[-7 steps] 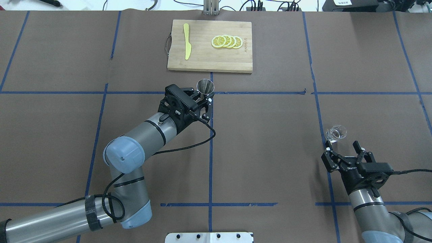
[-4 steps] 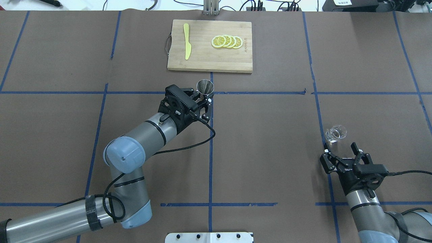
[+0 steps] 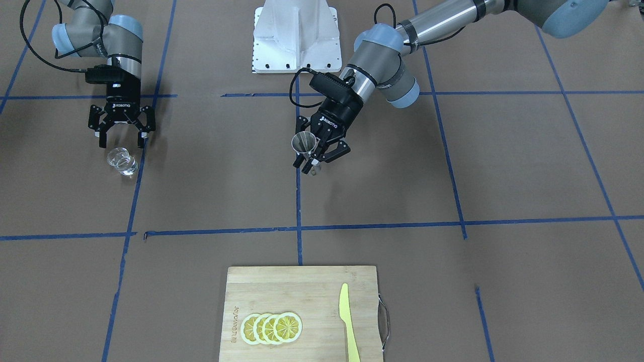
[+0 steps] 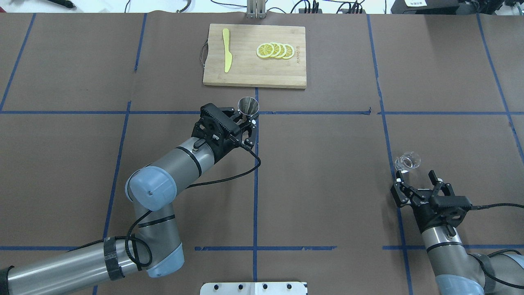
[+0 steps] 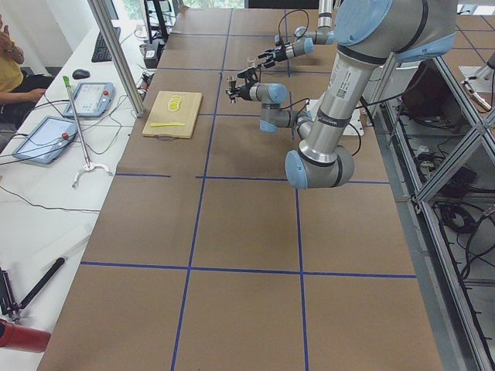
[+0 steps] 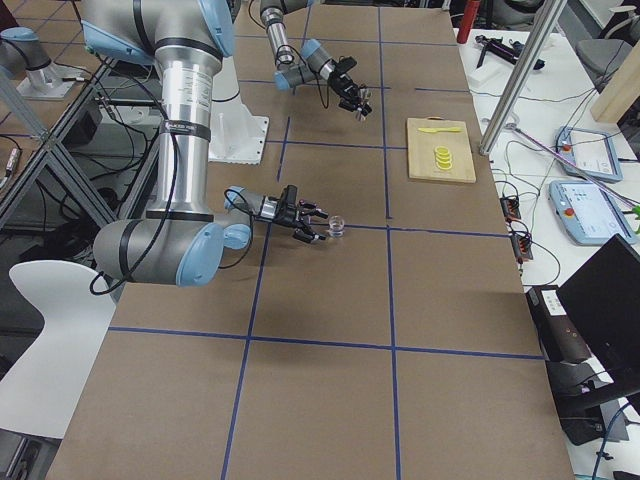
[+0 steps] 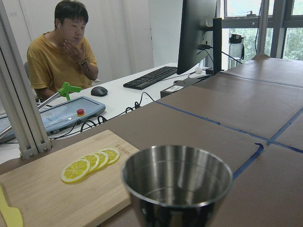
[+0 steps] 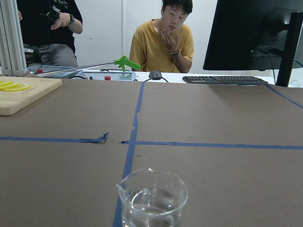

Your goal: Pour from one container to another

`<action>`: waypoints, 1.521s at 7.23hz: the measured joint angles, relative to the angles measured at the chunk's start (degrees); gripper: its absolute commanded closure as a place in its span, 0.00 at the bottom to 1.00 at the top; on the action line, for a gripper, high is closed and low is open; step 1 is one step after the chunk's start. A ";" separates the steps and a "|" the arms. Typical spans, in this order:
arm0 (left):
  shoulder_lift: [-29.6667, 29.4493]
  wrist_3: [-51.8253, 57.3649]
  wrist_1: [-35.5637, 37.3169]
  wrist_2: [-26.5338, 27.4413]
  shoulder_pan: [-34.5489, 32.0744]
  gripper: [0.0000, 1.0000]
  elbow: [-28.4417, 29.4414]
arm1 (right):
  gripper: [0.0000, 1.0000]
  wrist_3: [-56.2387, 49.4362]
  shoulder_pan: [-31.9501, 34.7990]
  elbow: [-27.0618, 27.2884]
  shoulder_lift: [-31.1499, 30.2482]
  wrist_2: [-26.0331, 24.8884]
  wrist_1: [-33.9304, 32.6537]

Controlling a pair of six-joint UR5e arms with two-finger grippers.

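Note:
The silver jigger point(image 4: 248, 105) stands upright between the fingers of my left gripper point(image 4: 250, 123), which is shut on its narrow waist near the table's middle; it also shows in the front view as the jigger point(image 3: 304, 142) in that gripper point(image 3: 313, 160). Its open cup point(image 7: 177, 182) shows at the bottom middle of the left wrist view. The clear glass tumbler point(image 4: 407, 161) sits on the table at the right with a little clear liquid in it point(image 8: 152, 201). My right gripper point(image 4: 415, 176) is open just behind the tumbler point(image 3: 122, 162), its fingers apart and not touching it.
A bamboo cutting board point(image 4: 245, 78) at the far middle carries lemon slices point(image 4: 275, 51) and a yellow knife point(image 4: 226, 50). The white robot base plate point(image 4: 254, 288) lies at the near edge. Blue tape lines cross the brown table. People sit beyond the far edge.
My right gripper drew back slightly from the tumbler, then edged forward and to the right again, staying open. The left gripper and the jigger have not moved.

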 measured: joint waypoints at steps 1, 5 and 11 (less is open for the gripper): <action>0.00 0.00 0.02 0.03 0.00 1.00 0.01 | 0.05 -0.32 0.57 -0.06 0.04 0.55 -0.02; 0.06 0.08 0.19 0.16 0.00 1.00 -0.05 | 0.05 -0.77 2.47 -3.93 4.27 1.47 0.20; 0.09 0.18 0.35 0.22 0.09 1.00 -0.12 | 0.08 -3.79 4.28 -5.35 5.63 3.21 2.54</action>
